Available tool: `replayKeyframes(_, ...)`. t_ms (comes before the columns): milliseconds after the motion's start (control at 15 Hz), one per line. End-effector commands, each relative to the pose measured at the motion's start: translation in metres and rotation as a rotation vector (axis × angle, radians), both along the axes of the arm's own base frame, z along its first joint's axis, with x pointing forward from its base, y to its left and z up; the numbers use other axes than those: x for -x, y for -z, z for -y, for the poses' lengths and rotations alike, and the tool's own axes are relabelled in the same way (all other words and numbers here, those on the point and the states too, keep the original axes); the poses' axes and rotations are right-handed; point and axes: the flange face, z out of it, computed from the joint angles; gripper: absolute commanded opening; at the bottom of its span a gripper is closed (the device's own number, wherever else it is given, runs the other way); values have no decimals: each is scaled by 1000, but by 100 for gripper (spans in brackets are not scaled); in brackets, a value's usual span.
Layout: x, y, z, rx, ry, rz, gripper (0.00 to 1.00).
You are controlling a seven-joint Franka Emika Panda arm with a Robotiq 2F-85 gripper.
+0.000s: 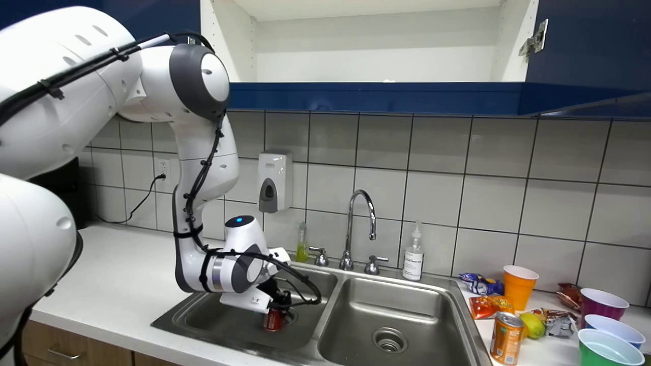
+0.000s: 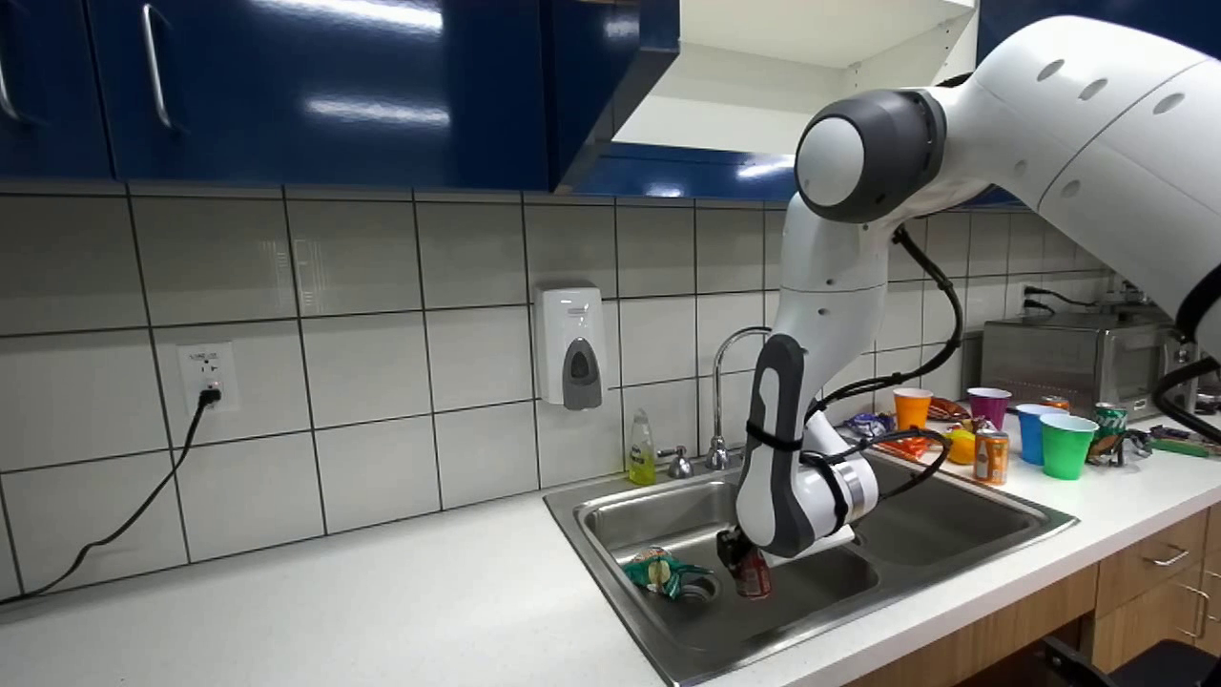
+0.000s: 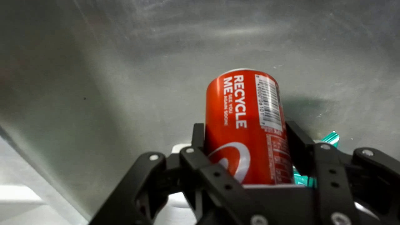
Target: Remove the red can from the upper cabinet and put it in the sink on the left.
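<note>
The red can is inside the left basin of the sink, low over the basin floor; I cannot tell whether it touches the floor. It also shows in an exterior view and fills the middle of the wrist view. My gripper has a finger against each side of the can and is shut on it. In both exterior views the gripper reaches down into the basin at a slant, and the arm partly hides the can's upper part. The upper cabinet stands open above.
A green wrapper lies in the left basin near the drain, beside the can. The faucet and a divider stand to the right. A soap bottle stands behind the sink. Cups, an orange can and wrappers crowd the right counter.
</note>
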Motion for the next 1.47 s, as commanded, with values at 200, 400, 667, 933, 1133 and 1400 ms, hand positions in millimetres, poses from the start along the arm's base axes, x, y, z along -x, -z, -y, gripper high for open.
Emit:
replayKeyframes(200,0,-12,-2,27,-11,37,39)
replayKeyframes(400,-7,-14,-4,31,-8,51,39)
replayKeyframes(667,-13,-12,-8,33,-10,59,39)
replayKeyframes(933,-14,-6,-9,30,-13,54,39)
replayKeyframes(1133,-13,3,-8,32,-13,44,39)
replayKeyframes(1400,-14,16,-6,37,-14,33,39)
